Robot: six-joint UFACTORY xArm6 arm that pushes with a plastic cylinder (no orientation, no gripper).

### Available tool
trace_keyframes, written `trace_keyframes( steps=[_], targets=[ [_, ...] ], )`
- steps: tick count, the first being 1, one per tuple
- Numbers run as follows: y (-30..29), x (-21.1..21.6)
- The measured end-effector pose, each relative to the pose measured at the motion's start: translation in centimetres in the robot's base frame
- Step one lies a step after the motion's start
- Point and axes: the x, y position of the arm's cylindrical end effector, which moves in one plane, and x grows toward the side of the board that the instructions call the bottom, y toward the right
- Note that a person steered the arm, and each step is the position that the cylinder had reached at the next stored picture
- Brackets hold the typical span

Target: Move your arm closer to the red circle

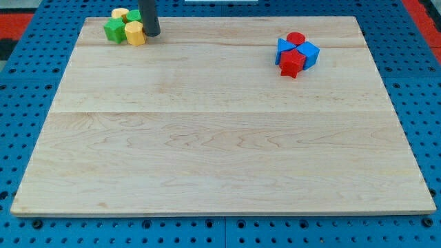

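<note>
Counter [220, 138]: big, wooden.
Blue blocks [310, 52]: touching the red star [291, 63].
Red circle [295, 38]: top right, far away.
My tip [151, 34]: beside the yellow block [135, 32]; could bump it.
Fingers: none, only a rod.

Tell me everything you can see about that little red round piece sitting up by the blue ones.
The red circle is a small, flat-topped disc, solid red with a matte painted look. It lies flat on the wooden board, near the view's top right, at the back of a tight cluster. The blue blocks press against its front, partly hiding its lower edge, and a red star-shaped block sits just in front of them. My tip is far off toward the view's left, beside the yellow and green blocks.
</note>
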Motion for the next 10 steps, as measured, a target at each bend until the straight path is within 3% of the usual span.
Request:
trace_keyframes(
  steps=[2, 4, 5, 10],
  targets=[
    [10.3, 0.5],
    [11.3, -0.3],
    [17.7, -0.2],
    [17.4, -0.2]
  ],
)
